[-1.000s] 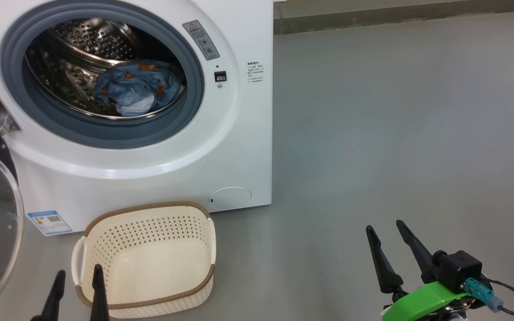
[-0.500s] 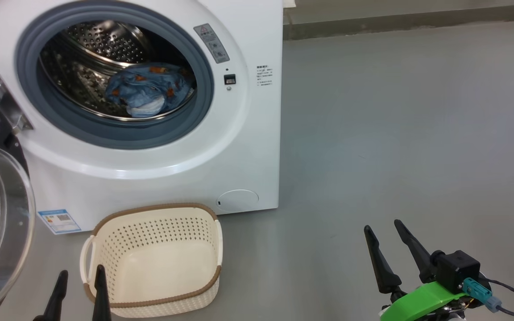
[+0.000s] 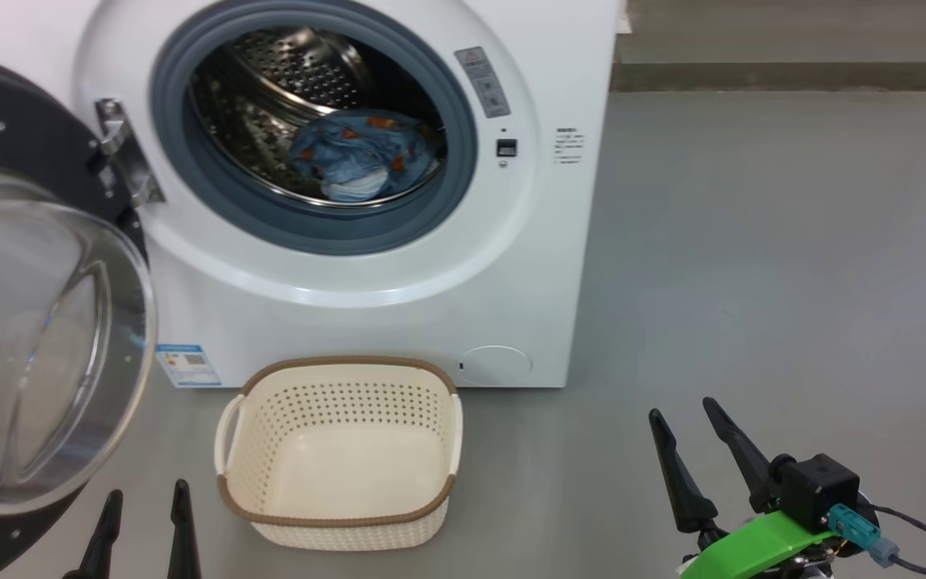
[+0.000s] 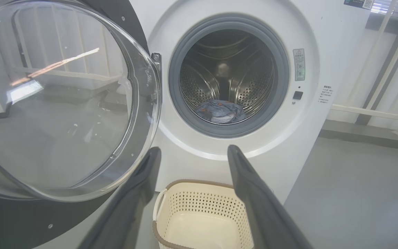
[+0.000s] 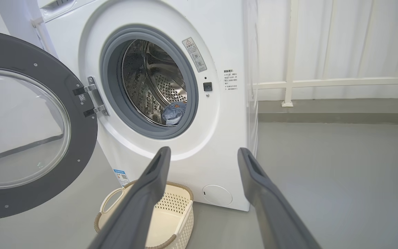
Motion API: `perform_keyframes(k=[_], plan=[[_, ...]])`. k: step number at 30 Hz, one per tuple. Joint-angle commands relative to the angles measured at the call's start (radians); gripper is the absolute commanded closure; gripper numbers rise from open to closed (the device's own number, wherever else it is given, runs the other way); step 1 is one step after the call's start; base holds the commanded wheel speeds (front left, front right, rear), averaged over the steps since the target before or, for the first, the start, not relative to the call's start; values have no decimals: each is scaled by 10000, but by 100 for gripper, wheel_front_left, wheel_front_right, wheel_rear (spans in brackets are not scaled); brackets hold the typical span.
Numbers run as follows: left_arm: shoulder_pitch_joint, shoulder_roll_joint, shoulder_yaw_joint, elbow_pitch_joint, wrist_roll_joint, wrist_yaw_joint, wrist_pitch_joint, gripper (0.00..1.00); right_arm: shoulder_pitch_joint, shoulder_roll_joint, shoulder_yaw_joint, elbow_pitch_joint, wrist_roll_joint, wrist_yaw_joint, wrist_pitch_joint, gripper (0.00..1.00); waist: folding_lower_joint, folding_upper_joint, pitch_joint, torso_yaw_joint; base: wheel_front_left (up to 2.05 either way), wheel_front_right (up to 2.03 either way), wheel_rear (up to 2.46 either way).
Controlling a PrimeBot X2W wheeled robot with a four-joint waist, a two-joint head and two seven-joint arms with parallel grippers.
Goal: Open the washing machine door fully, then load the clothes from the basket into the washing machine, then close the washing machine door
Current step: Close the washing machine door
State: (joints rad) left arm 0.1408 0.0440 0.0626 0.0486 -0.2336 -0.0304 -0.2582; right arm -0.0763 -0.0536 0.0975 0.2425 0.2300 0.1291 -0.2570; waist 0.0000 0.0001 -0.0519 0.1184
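Floor [image 3: 792, 241] below level, parted right end effector [image 3: 682, 410]

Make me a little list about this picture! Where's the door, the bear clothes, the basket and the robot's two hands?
washing machine door: swung wide open, hinged on the left
clothes: lying inside the drum
basket: on the floor in front of the washing machine, nothing in it
left hand: open, holding nothing, low beside the basket
right hand: open, holding nothing, over bare floor
job left: shutting the door
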Motion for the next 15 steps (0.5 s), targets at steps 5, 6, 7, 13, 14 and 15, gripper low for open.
perform_keyframes(k=[5, 6, 7, 13, 14, 15], plan=[[-112, 62, 297, -356, 113, 247, -36, 0, 32, 34, 336, -307, -47, 16, -48, 0, 0, -1, -74, 1004, 0, 0, 0], [-98, 62, 289, -372, 123, 276, -36, 0, 37, 34, 346, -315, -53, 16, -48, 0, 0, -1, -75, 1134, 0, 0, 0], [-84, 62, 290, -379, 121, 312, -36, 0, 41, 34, 355, -321, -51, 16, -48, 0, 0, -1, -75, 1265, 0, 0, 0], [-48, 62, 398, -378, 35, 479, -36, 0, 55, 34, 435, -316, -39, 16, -48, 0, 0, -1, -90, 2091, 0, 0, 0], [-46, 62, 423, -389, -13, 512, -36, 0, 64, 34, 436, -315, -43, 16, -48, 0, 0, -1, -94, 2231, 0, 0, 0], [-35, 62, 431, -401, -48, 534, -36, 0, 72, 34, 429, -317, -48, 16, -48, 0, 0, -1, -95, 2369, 0, 0, 0]])
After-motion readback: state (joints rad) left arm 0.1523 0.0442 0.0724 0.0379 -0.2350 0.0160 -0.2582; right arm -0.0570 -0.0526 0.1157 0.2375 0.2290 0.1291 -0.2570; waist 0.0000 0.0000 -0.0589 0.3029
